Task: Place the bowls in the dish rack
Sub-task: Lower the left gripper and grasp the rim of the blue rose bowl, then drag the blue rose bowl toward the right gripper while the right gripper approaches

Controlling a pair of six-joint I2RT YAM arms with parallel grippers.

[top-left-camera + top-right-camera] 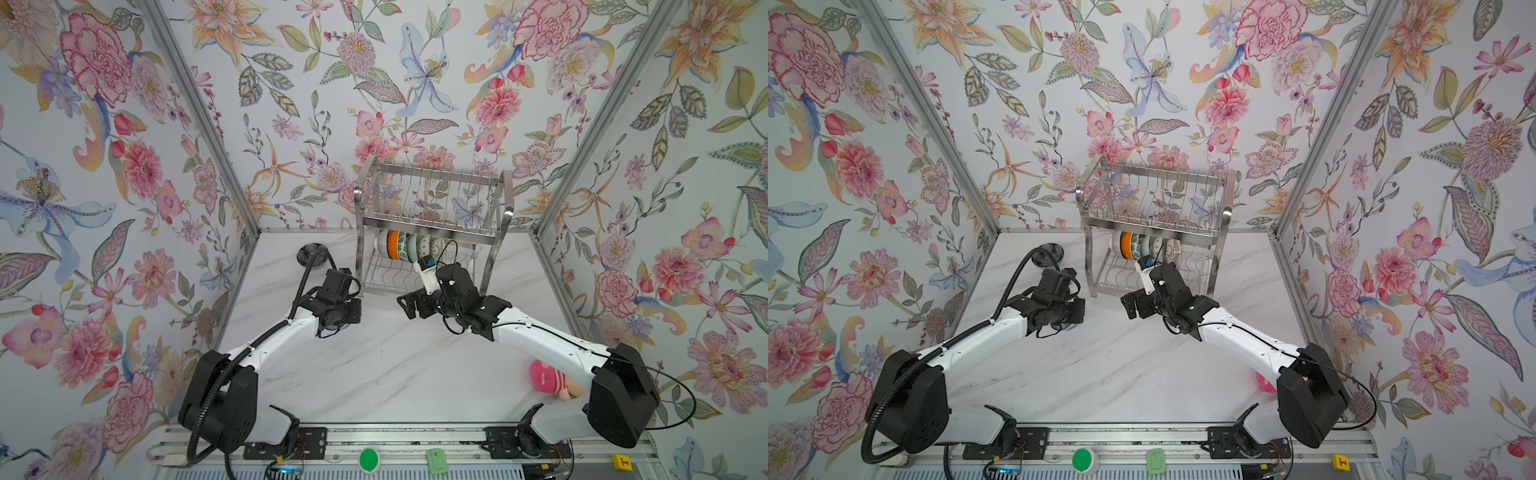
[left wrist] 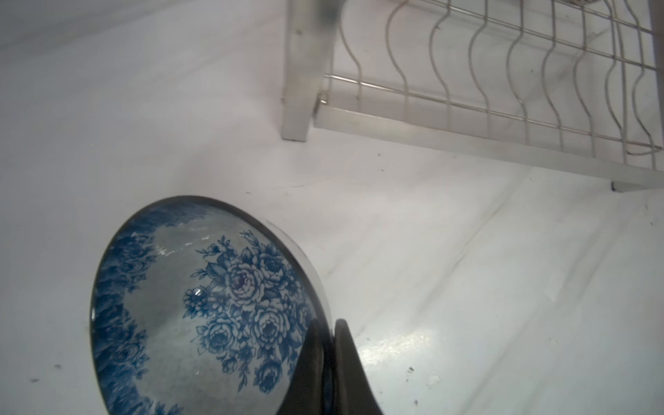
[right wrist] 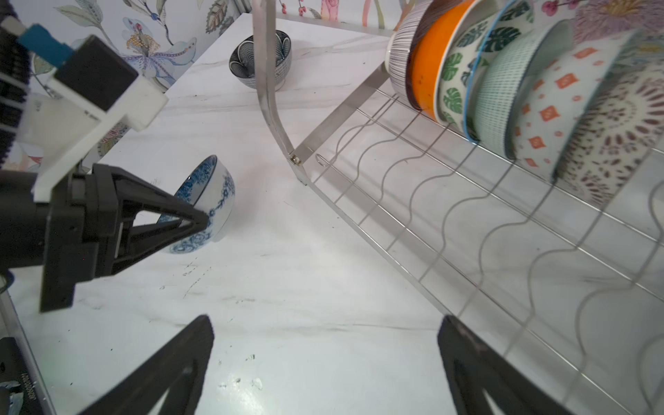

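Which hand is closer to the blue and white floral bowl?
Left. The left hand is shut on the rim of the blue-and-white floral bowl; the right hand hangs open, apart from it, in front of the shiny steel wire dish rack.

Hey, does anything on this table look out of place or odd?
Yes. A pink striped plush toy lies on the white marble table by the right arm's base, half hidden under it; it is no dish. The blue-and-white floral bowl is tilted on edge, but the left gripper is shut on its rim.
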